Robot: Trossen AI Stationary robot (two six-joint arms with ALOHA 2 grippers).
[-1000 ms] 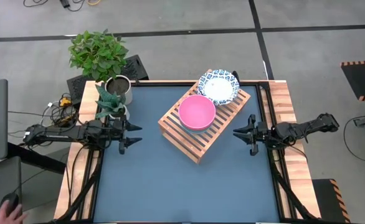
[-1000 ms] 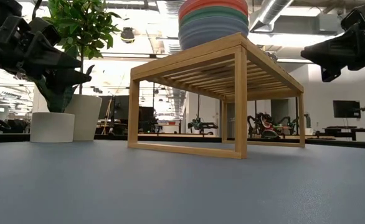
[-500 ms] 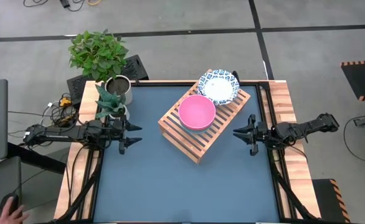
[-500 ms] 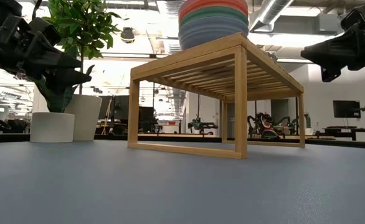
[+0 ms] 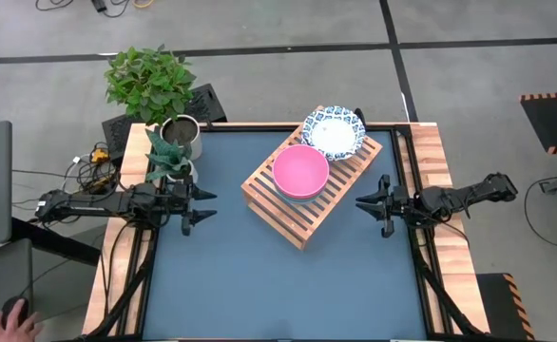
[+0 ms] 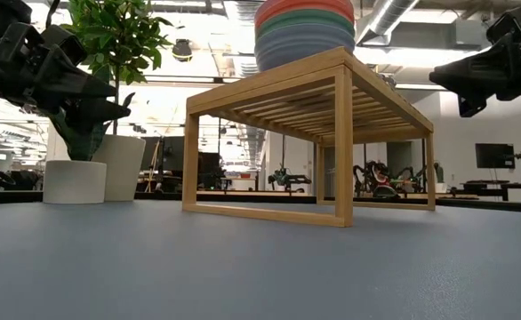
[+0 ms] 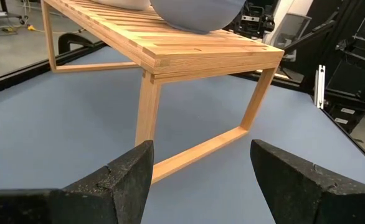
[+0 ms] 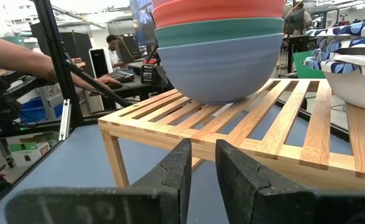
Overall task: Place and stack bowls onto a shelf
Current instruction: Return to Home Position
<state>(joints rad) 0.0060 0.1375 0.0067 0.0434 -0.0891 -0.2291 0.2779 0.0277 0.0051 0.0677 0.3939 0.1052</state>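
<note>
Wooden shelf (image 5: pixel 296 217) sits mid-table, angled. Pink-topped bowl stack (image 5: pixel 301 169) on its middle, close to far-left edge; patterned bowls (image 5: pixel 334 131) at far right end.

Risk, as judged: stack tall, so arm sweep clipping shelf could tip it onto table (image 5: pixel 259 285). Both arms well apart from shelf, so risk low.

Left gripper (image 5: pixel 207 206) at table's left edge: fingers spread wide, empty, touching nothing.

Right gripper (image 5: pixel 364 203) at right edge: fingers nearly together, slim gap, empty.
</note>
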